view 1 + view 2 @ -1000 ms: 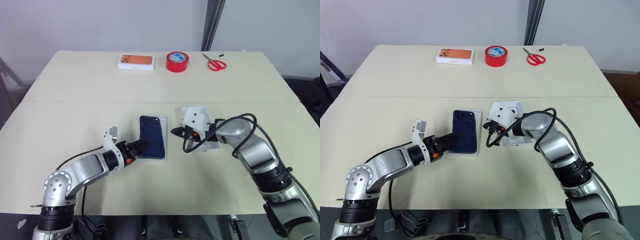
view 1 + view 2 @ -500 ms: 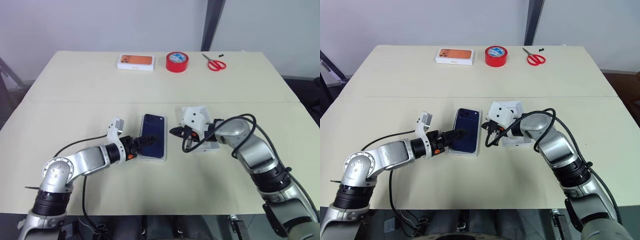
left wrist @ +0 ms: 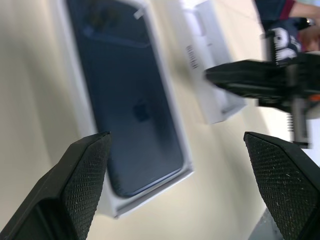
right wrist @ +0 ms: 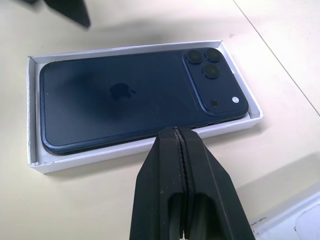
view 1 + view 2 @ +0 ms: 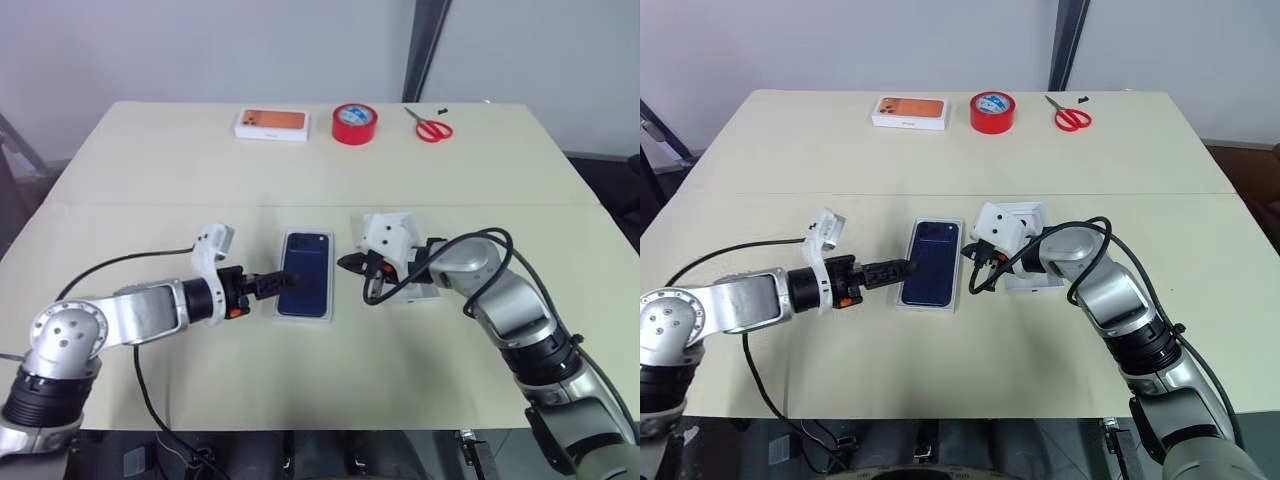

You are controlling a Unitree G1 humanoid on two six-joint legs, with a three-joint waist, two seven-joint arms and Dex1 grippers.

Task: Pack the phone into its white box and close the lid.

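Observation:
The dark navy phone [image 5: 305,274] lies flat, back up, inside the shallow white box [image 4: 95,158] at the table's middle, its camera cluster at the far end. My left gripper [image 5: 284,281] is open by the box's left edge, its fingers [image 3: 82,170] spread wide with nothing between them. On the box's right side my right gripper [image 4: 177,132] is shut and empty, its tip close to the box's long wall. The white lid [image 5: 1037,279] rests on the table to the right of the box, partly hidden beneath my right wrist.
Along the table's far edge stand a closed white box with an orange phone picture [image 5: 271,123], a red tape roll [image 5: 354,123] and red scissors [image 5: 432,128]. A black cable trails from each arm over the table.
The phone, tilted up on the left gripper a second ago, now lies flat in the box. The left gripper has opened, rolled and drawn back to the left. The right arm has not moved.

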